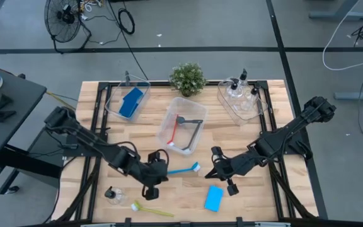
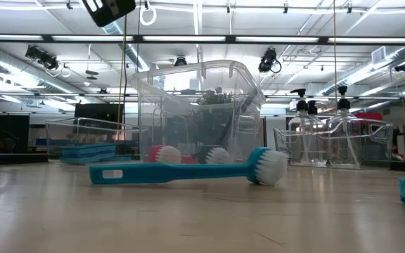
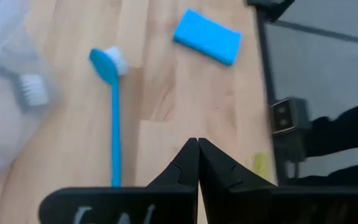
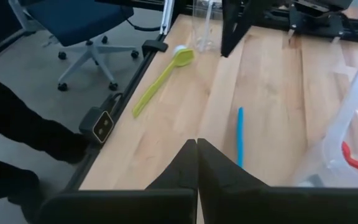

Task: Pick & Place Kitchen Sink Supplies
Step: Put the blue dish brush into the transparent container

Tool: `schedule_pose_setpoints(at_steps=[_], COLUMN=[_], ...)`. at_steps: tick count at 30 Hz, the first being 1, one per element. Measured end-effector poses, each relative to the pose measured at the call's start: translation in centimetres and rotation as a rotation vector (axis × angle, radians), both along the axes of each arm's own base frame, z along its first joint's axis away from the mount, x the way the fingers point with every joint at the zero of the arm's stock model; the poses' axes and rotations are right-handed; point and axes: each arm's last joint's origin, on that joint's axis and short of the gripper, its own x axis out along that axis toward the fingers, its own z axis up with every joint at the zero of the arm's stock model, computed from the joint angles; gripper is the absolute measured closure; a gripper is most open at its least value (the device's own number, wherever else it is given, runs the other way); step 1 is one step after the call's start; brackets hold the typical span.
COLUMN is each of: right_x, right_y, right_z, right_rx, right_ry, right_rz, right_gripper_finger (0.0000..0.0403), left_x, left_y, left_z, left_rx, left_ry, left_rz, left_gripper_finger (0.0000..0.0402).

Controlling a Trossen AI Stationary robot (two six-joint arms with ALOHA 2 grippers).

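While both my arms hang low over the table, the left gripper (image 1: 158,165) and right gripper (image 1: 218,165) are pinched together, holding nothing. Between them lies the blue brush (image 1: 184,169), at six o'clock from the middle bin (image 1: 169,120).

Two black jointed arms, pointed claws
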Motion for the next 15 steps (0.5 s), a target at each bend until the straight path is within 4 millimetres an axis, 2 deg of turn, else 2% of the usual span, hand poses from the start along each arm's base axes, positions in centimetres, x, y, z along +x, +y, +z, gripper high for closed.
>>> schedule_pose_setpoints(at_steps=[4, 15], right_x=[-0.1, -0.1], right_y=[0.1, -0.1], right_z=[-0.1, -0.2], right_rx=[0.001, -0.011], right_ry=[0.01, 0.011], right_rz=[0.0, -0.058], right_gripper_finger=[0.0403, 0.0403], left_x=[0.1, 1.7], left_y=[-0.3, -1.3], left_z=[-0.9, -5.5], left_rx=[0.01, 0.001], left_ry=[0.041, 0.182], left_rz=[0.028, 0.101], left_gripper_finger=[0.0394, 0.0393])
